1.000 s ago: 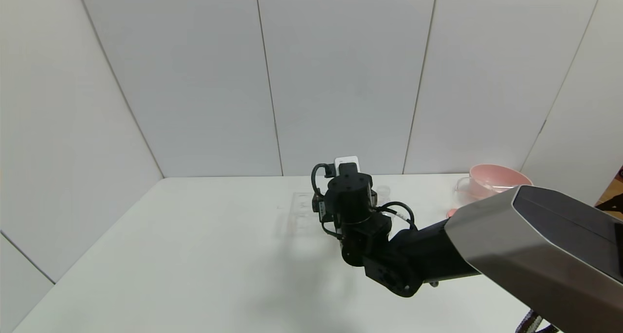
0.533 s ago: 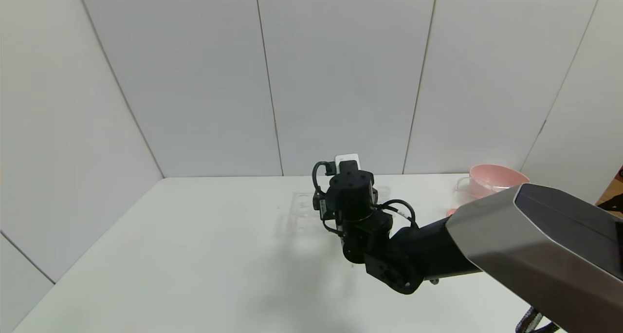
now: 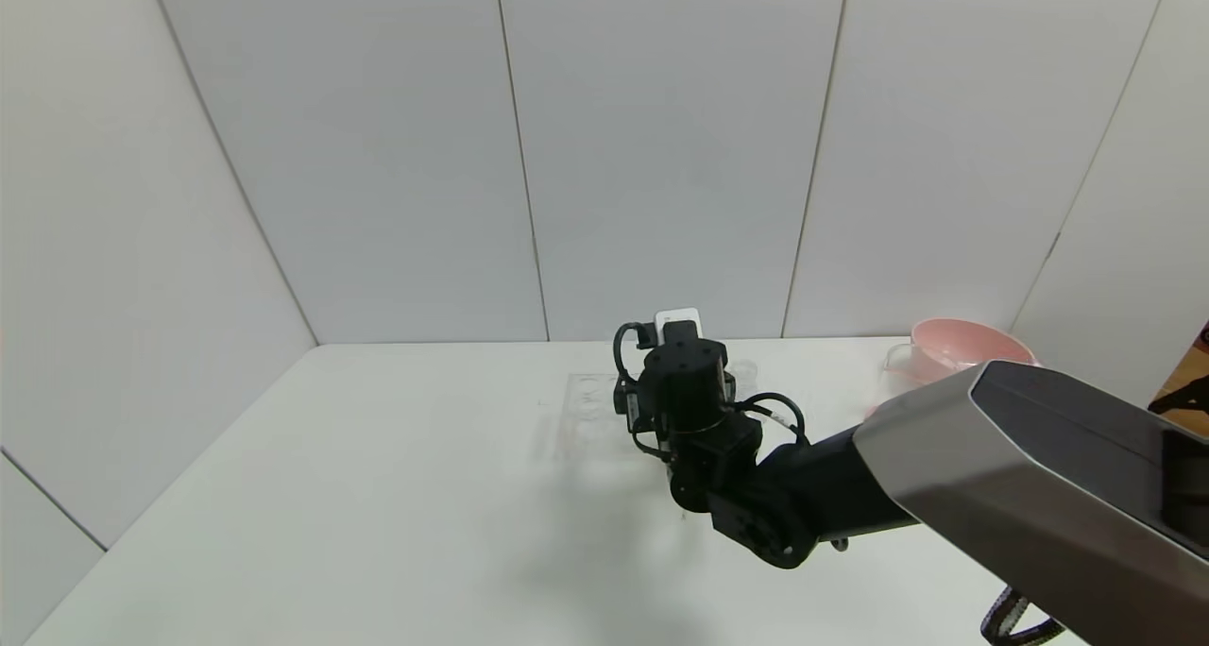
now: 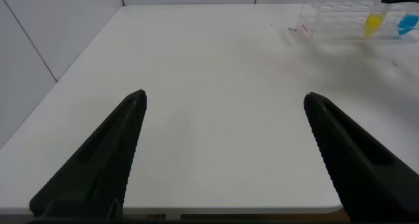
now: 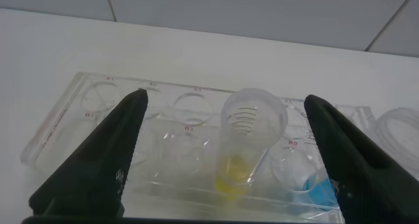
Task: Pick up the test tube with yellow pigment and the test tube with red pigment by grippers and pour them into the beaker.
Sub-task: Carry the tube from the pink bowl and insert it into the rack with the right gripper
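Observation:
The test tube with yellow pigment [image 5: 245, 145] stands upright in a clear rack [image 5: 98, 112], and a like tube with blue liquid [image 5: 314, 185] sits two holes over. My right gripper [image 5: 224, 97] hangs open just above the rack, one finger on each side of the yellow tube and apart from it. In the head view the right wrist [image 3: 685, 382] hides the tubes. A clear round rim past the rack's end looks like the beaker [image 5: 400, 129]. The test tube with red pigment is out of view. My left gripper [image 4: 224, 97] is open over bare table near the front edge.
A pink bowl [image 3: 954, 344] stands at the table's back right. The rack [image 3: 586, 396] lies near the back wall in the middle. The left wrist view shows the rack [image 4: 340, 18] far off, with the yellow tube [image 4: 373, 22] in it.
The right wrist has shifted slightly to the right over the rack. Its jaws stay open.

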### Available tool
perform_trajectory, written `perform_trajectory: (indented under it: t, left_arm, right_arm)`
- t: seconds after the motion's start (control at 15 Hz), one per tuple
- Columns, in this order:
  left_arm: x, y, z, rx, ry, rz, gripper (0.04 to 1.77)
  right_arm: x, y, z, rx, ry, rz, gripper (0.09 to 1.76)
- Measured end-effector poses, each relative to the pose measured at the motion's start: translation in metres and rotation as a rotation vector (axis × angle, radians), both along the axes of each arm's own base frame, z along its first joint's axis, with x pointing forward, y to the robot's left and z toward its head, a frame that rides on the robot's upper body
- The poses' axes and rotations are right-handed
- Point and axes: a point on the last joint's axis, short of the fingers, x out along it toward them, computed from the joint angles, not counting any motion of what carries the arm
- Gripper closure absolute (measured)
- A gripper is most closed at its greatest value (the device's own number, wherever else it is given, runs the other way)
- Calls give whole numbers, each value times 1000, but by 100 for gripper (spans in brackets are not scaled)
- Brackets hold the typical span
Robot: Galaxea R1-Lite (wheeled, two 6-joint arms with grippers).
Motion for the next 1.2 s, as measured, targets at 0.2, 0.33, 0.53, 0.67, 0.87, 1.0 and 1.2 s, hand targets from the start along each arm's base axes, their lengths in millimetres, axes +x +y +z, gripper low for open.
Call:
perform_trajectory:
  t: [0.2,0.33,0.53,0.67,0.87,1.0,1.2]
  left_arm:
    - [0,0,0,0,0,0,9]
    - [0,0,0,0,0,0,9]
    - [0,0,0,0,0,0,9]
    - [0,0,0,0,0,0,9]
    - [0,0,0,0,0,0,9]
    - [0,0,0,0,0,0,9]
    - [0,0,0,0,0,0,9]
  right_arm:
    - [3,-1,-7,-5,10,-6,14]
    - [6,-1,-10,-7,12,-10,14]
    - [9,-1,-11,-5,11,-14,14]
    - [9,0,-11,-5,11,-13,14]
    - [11,0,-13,-4,9,-16,44]
    - [13,0,-15,-4,10,-19,74]
    - [18,-1,-15,1,2,-30,105]
